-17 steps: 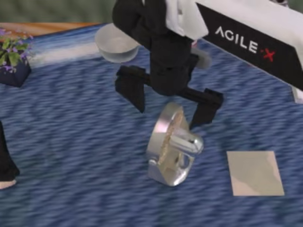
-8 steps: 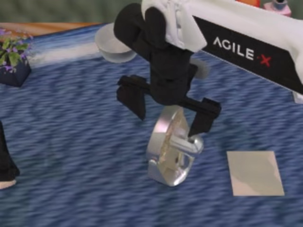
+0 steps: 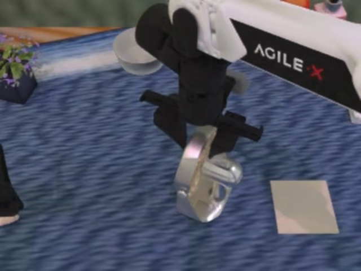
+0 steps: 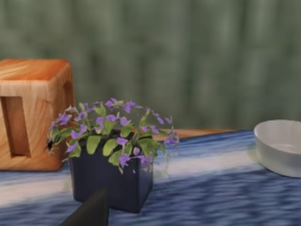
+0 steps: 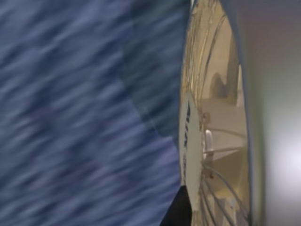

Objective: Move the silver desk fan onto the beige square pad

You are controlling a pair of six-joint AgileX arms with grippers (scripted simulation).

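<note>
The silver desk fan [image 3: 206, 180] stands upright on its curved base on the blue cloth, a little right of the middle. My right gripper [image 3: 198, 135] comes down from above, and its black fingers [image 3: 172, 124] press on both sides of the top of the fan's ring. In the right wrist view the golden grille [image 5: 216, 117] fills the right side, with one dark finger [image 5: 181, 209] against it. The beige square pad [image 3: 304, 206] lies flat to the right of the fan, with nothing on it. My left arm [image 3: 5, 195] is parked at the left edge.
A pale round bowl [image 3: 137, 53] sits behind the fan, partly under my right arm. A dark pot of purple flowers [image 3: 16, 73] stands at the back left, with a wooden block [image 4: 33, 113] beyond it. A white object [image 3: 355, 113] shows at the right edge.
The right gripper's fingers have drawn together from wide apart onto the fan's ring. The fan and the pad have not moved.
</note>
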